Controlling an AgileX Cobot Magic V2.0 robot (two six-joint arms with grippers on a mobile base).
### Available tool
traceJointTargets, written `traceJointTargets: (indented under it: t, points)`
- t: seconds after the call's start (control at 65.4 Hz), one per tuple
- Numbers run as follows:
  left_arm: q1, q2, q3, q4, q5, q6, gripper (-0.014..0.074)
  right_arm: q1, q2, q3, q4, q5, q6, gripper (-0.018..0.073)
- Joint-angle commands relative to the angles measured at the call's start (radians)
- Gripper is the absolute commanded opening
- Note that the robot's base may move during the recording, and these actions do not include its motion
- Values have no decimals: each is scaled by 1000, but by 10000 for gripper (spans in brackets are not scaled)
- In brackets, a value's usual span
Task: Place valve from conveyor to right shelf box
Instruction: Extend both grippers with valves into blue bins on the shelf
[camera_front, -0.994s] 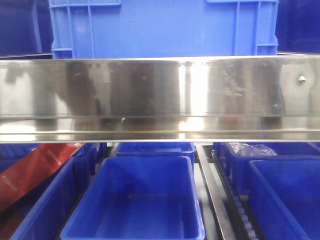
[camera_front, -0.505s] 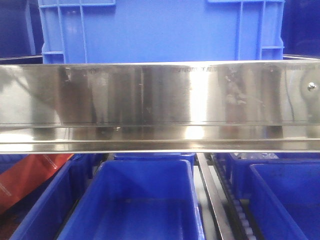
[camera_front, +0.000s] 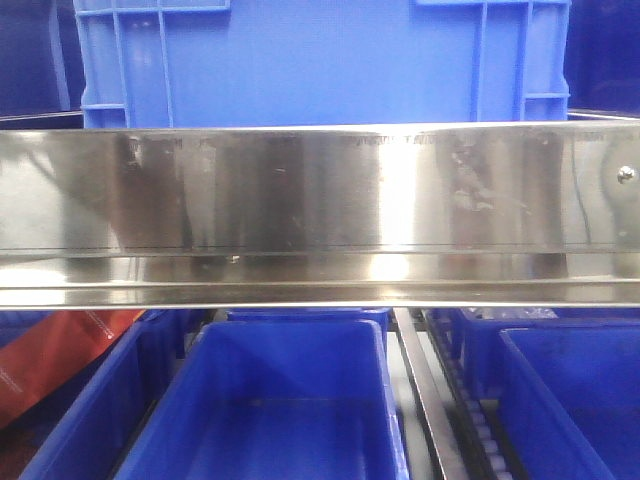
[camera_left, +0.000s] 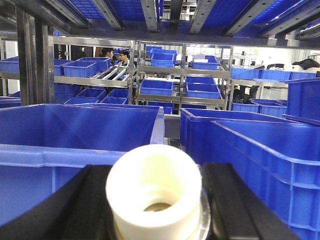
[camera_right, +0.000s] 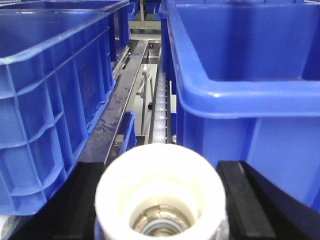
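Observation:
In the left wrist view a white plastic valve (camera_left: 150, 172) with a round open end fills the bottom centre, and my left gripper (camera_left: 155, 202) is shut on it between its black fingers (camera_left: 227, 200). Another white valve (camera_right: 157, 172), with metal showing inside its bore, is held the same way by my right gripper (camera_right: 160, 205). It hangs before the gap between two blue shelf boxes, one on the right (camera_right: 240, 95) and one on the left (camera_right: 50, 75). The conveyor is out of view, and neither gripper shows in the front view.
A shiny steel shelf beam (camera_front: 320, 210) crosses the front view, with a large blue crate (camera_front: 320, 60) above it. Below are open blue boxes, middle (camera_front: 290, 400) and right (camera_front: 570, 400), and a red object (camera_front: 50, 360). A roller track (camera_right: 159, 115) runs between the boxes.
The front view has shifted: the steel beam sits lower in the frame and the boxes below look closer. Over the last half second almost nothing moved.

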Motion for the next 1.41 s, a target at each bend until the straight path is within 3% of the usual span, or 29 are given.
traceJointTargets:
  t: [0.0, 0.168, 0.306, 0.444, 0.566, 0.826, 0.994, 1.254, 1.392]
  points:
    - [1, -5, -7, 0, -55, 0, -111, 0, -9, -9, -8, -93, -5, -162]
    - [1, 34, -55, 9, -38, 0, -111, 2, -9, -24, 4, -115, -5, -162]
    - [1, 182, -186, 28, 54, 0, -111, 22, 11, -124, 4, -92, -5, -162]
    - [-17, 359, -336, -31, 82, 0, -111, 73, 87, -250, 4, -70, -51, -162]
    - [-98, 513, -460, -34, 87, 0, -111, 117, 177, -353, 4, -48, -55, -162]
    - [-399, 797, -746, 145, 210, 0, -111, 208, 404, -555, 4, -50, -55, -162]
    - [-527, 993, -919, 156, 256, -64, -111, 274, 549, -698, 4, -55, -55, -162]
    - [-566, 1272, -1192, 111, 366, -196, -111, 361, 770, -864, 4, -86, -55, -162]
    - [-566, 1367, -1248, 108, 371, -197, -111, 384, 874, -903, 4, -86, -55, -162]
